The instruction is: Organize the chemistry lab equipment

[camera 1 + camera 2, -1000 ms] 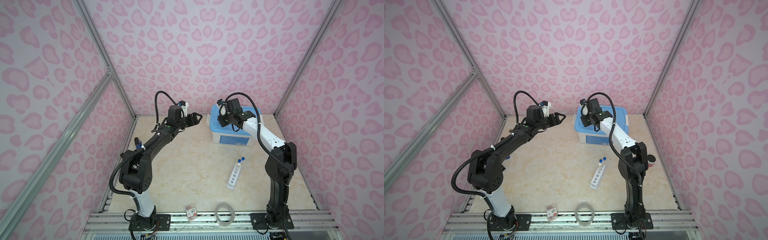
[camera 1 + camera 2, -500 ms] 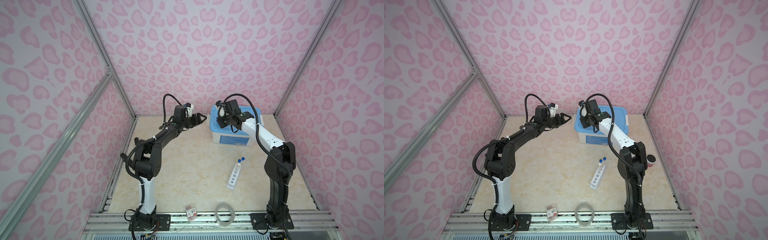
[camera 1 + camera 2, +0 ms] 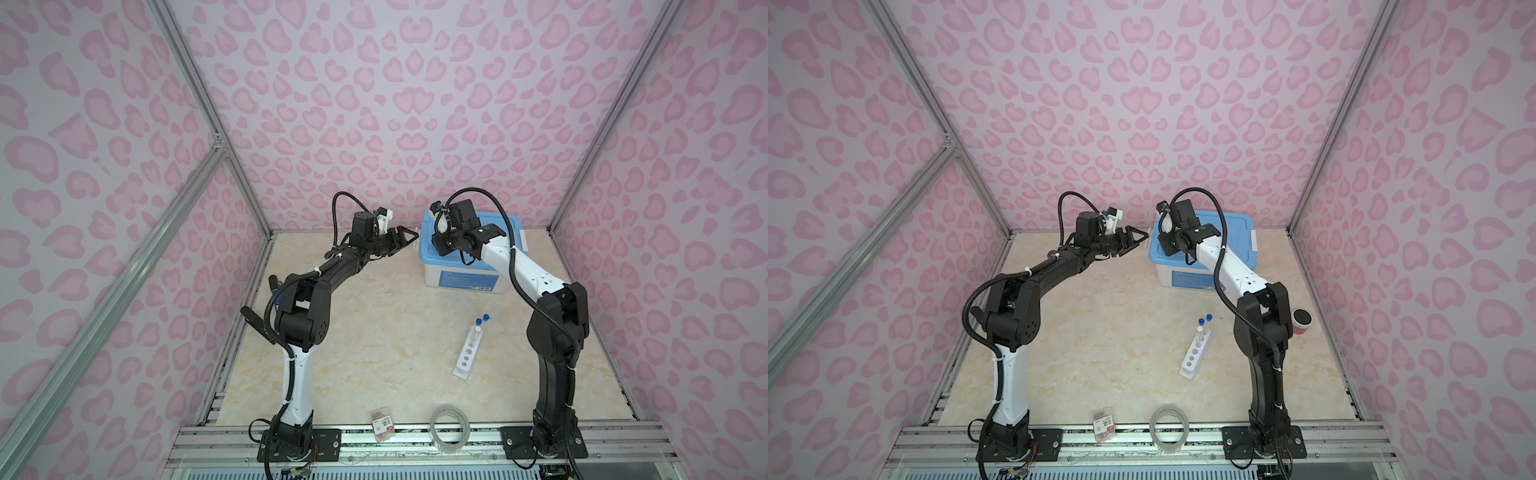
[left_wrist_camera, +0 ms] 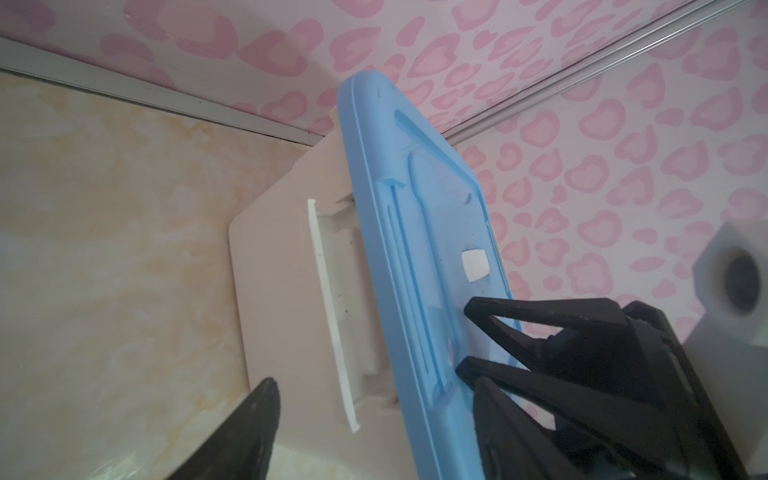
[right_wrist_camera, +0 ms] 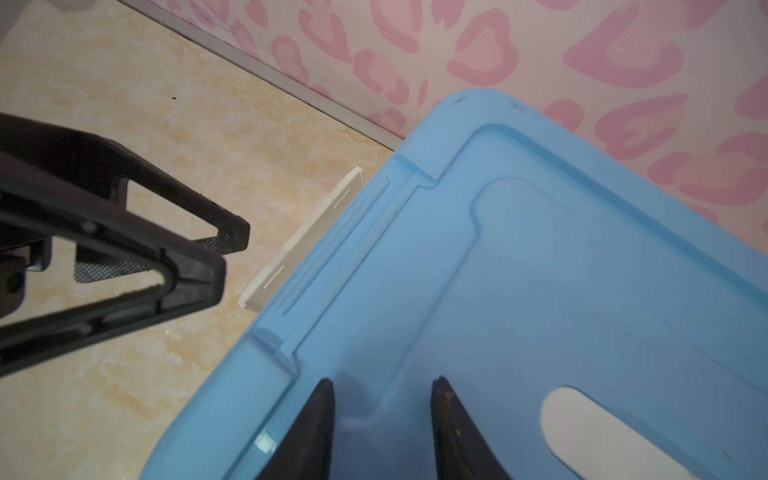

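Observation:
A white six-hole rack (image 3: pixel 468 354) lies on the floor at front right, with blue-capped test tubes (image 3: pixel 482 321) at its far end. At the back stands a white box (image 3: pixel 465 276) with a blue lid (image 5: pixel 540 270). My left gripper (image 3: pixel 409 239) is open at the box's left side. In the left wrist view the left gripper (image 4: pixel 374 380) is beside the box, both fingers outside the white latch (image 4: pixel 332 311). My right gripper (image 5: pixel 382 382) is open, tips at or just above the lid near that latch, nothing between them.
A clear tape roll (image 3: pixel 450 428) and a small red-labelled packet (image 3: pixel 383 426) lie at the front edge by the rail. A small round red object with a dark top (image 3: pixel 1302 322) sits behind the right arm's base. Pink patterned walls close in on three sides.
My left arm has reached further right, bringing its open gripper up to the box's left edge, and its elbow has shifted. The right gripper has stayed over the lid.

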